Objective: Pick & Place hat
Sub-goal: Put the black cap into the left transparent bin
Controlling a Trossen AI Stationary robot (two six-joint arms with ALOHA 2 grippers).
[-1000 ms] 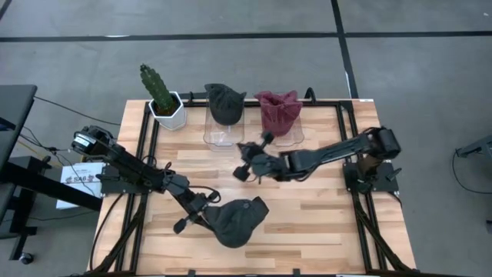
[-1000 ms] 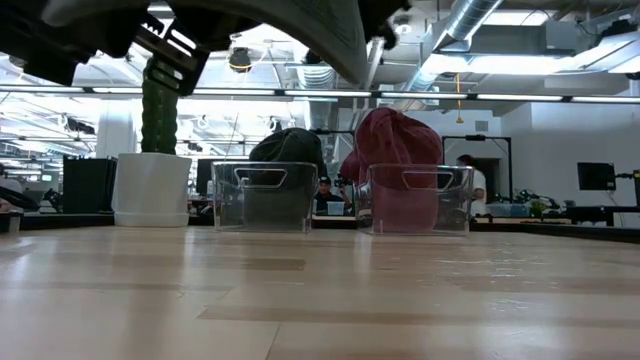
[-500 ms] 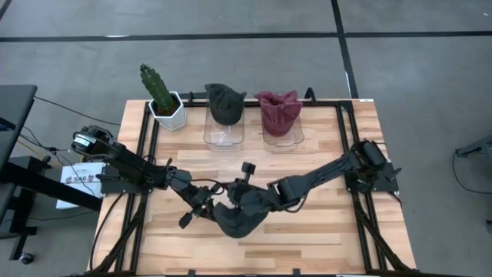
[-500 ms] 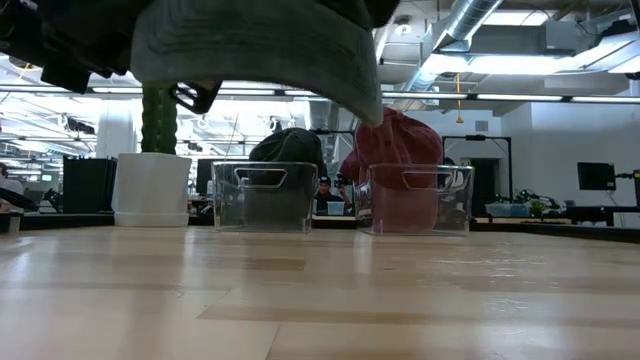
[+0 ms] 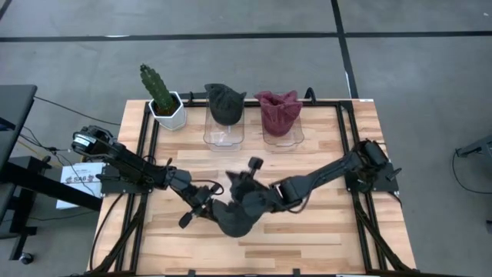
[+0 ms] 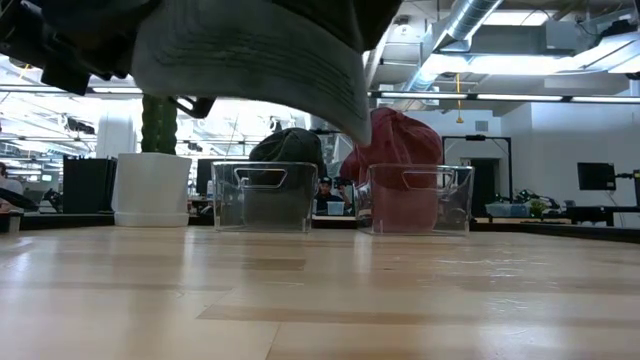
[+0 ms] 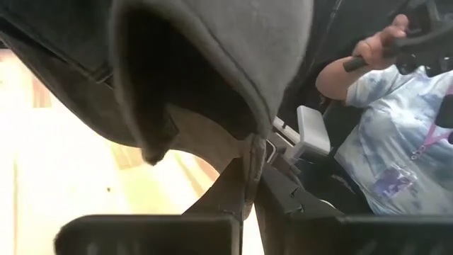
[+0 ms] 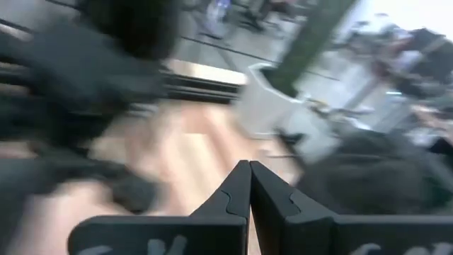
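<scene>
A dark grey hat [image 5: 234, 217] hangs above the middle of the table, near its front edge; in the low view the hat [image 6: 250, 50] is clear of the tabletop. My left gripper [image 5: 209, 206] reaches in from the left and is shut on the hat's left side. My right gripper [image 5: 237, 185] reaches in from the right, shut, with nothing between its fingers [image 8: 248, 173]. It stands over the hat's far side and points toward the far left. My left gripper pinches the hat's edge [image 7: 249, 152] between its two fingers, which come in nearly level from the table's left. The hat [image 7: 212, 64] bulges out past the fingers and is lifted clear of the table. My right gripper overlaps the hat in the high view; whether it touches the hat I cannot tell.
At the far edge stand two clear bins, one [image 5: 223, 131] holding another dark grey hat [image 5: 224, 104], the other [image 5: 283, 135] a maroon hat [image 5: 278, 111]. A cactus in a white pot [image 5: 165, 104] stands at the far left. A person [image 7: 396, 142] sits beyond the table.
My right gripper has swung from in front of the bins toward the near edge and the left, ending over the held hat, and has rolled a little. It stayed shut. The hat has bunched up and shifted slightly toward the far edge, still lifted.
</scene>
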